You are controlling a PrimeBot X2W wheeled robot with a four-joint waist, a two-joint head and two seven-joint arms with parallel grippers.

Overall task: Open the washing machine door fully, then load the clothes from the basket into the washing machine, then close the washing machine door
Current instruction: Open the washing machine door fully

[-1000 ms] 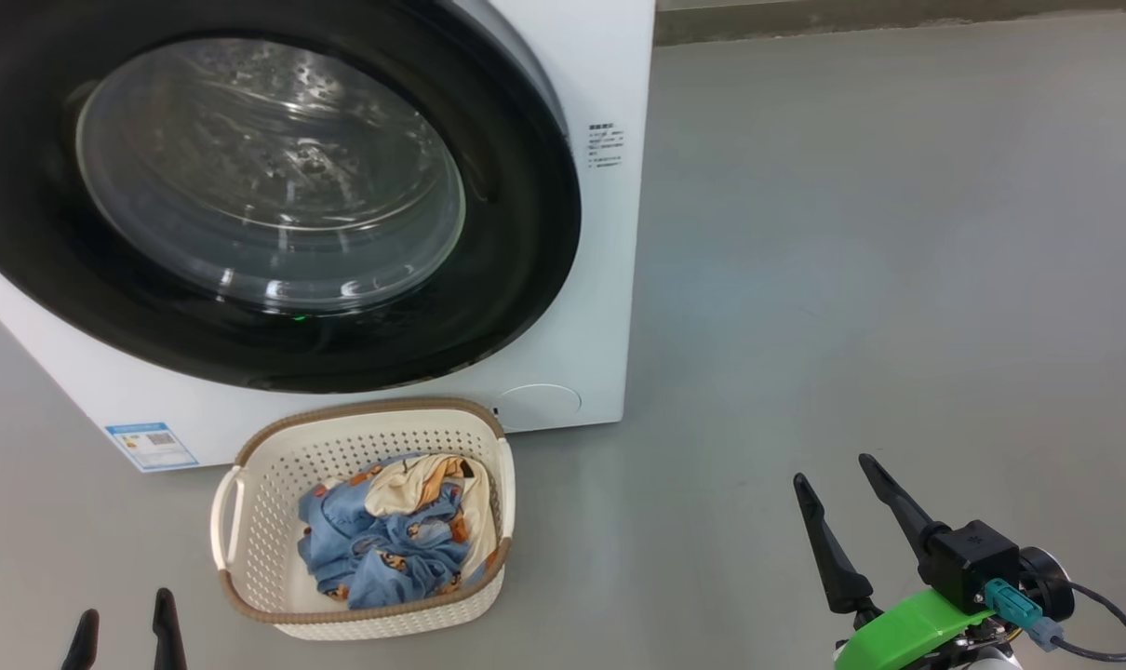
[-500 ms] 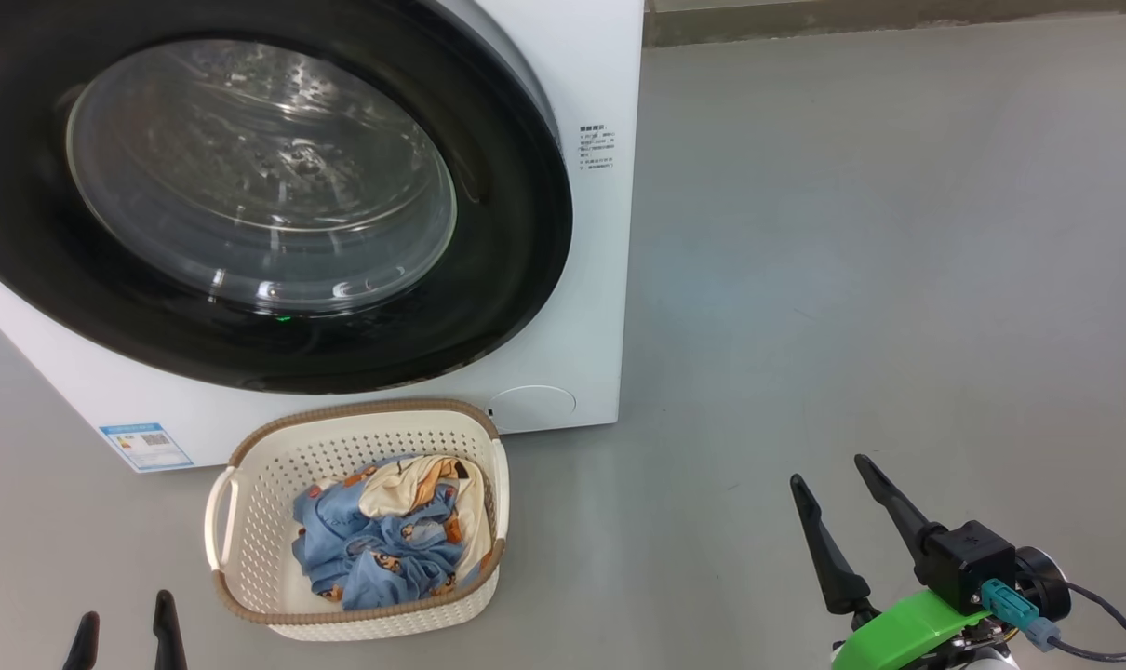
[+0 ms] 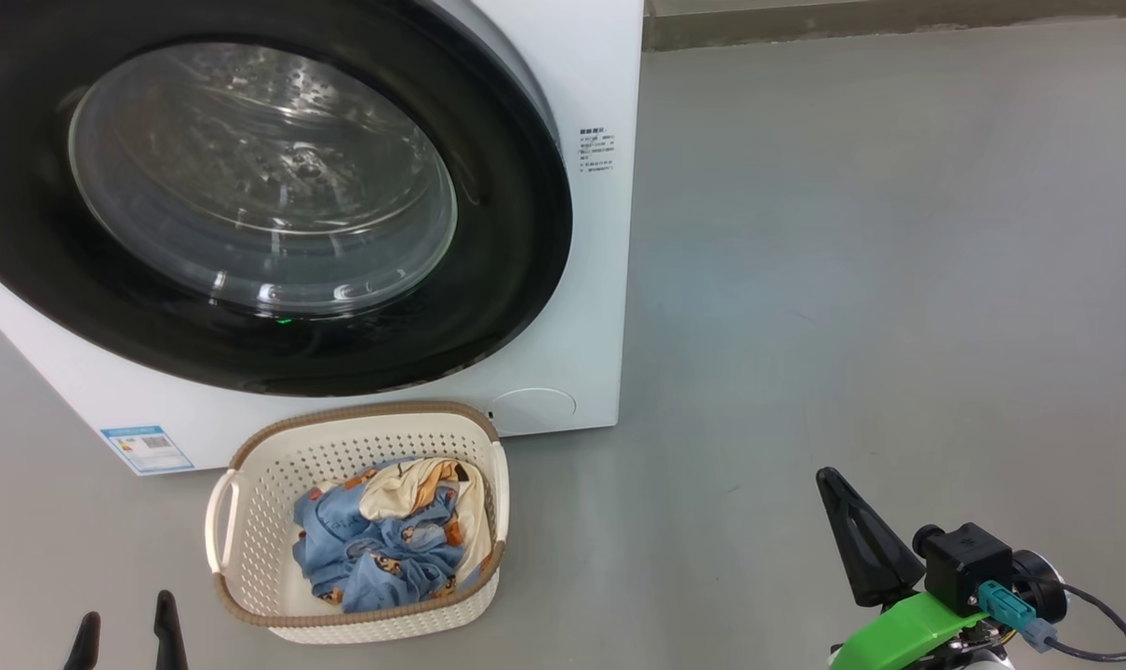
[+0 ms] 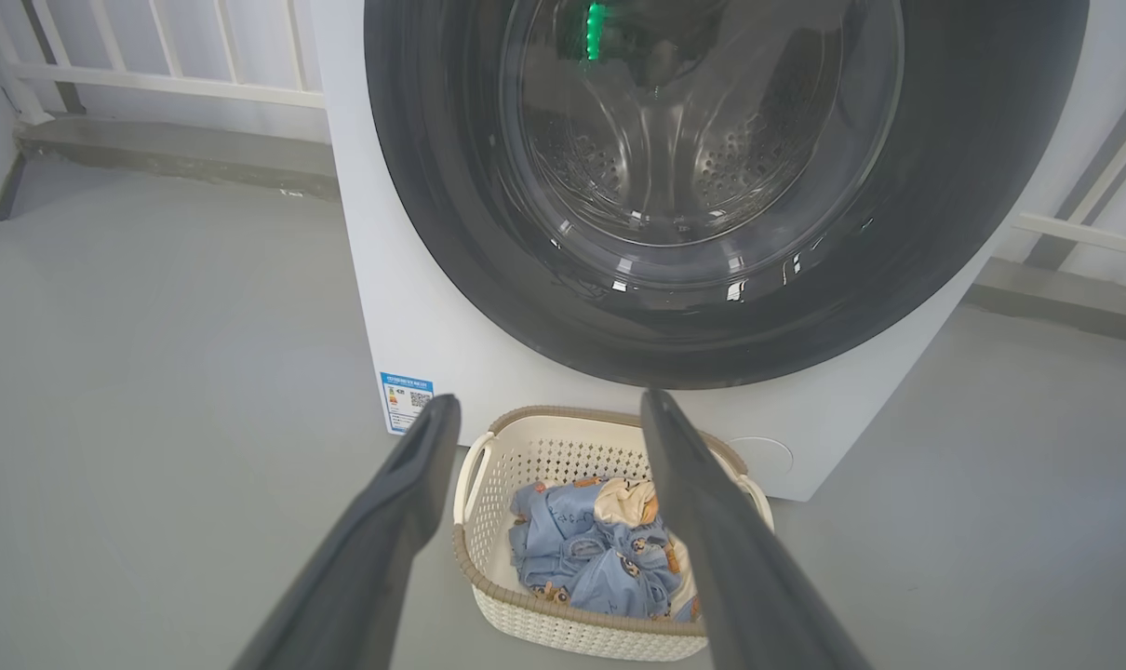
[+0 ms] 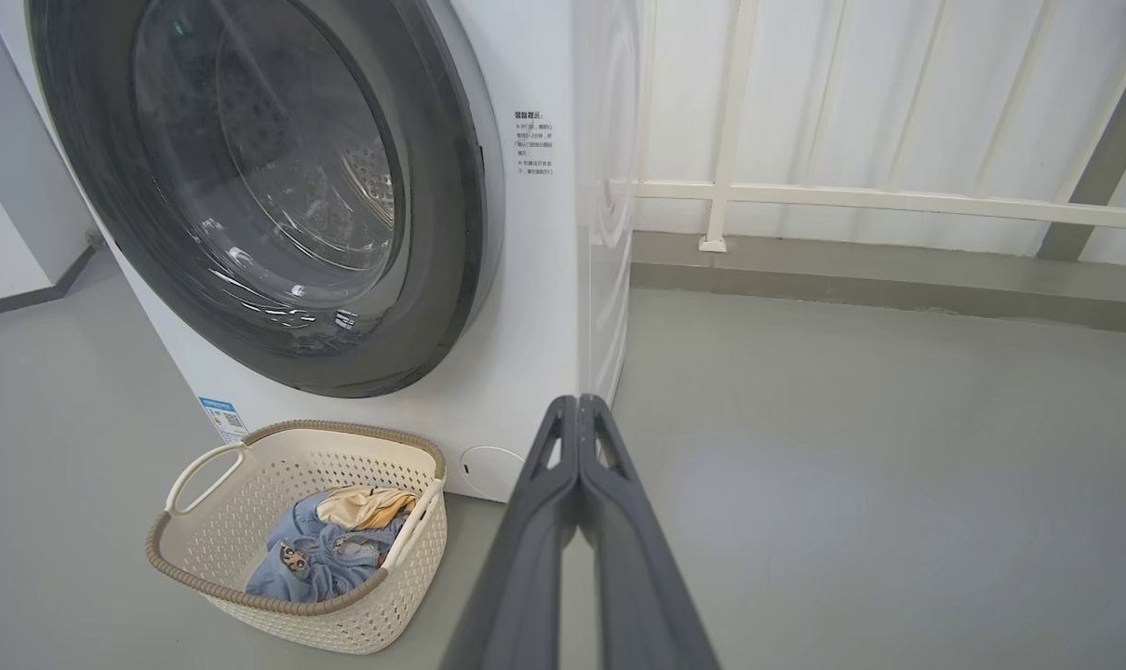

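While the washing machine door sits shut against the washing machine, the basket stands on the floor just in front of it, holding the clothes. At lower left the left jaws stand wide apart and empty; at lower right the right jaws are pressed together on nothing, neither touching the basket.

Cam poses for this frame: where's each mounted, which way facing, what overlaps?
Head: on the head, facing forward-down at door, basket, floor; left gripper open lower left, right gripper shut lower right.
Left wrist: on left arm, squarely facing the door; spread fingers show.
Right wrist: on right arm, facing the door from the right; closed fingers show.
Shared: all see door, basket, clothes.
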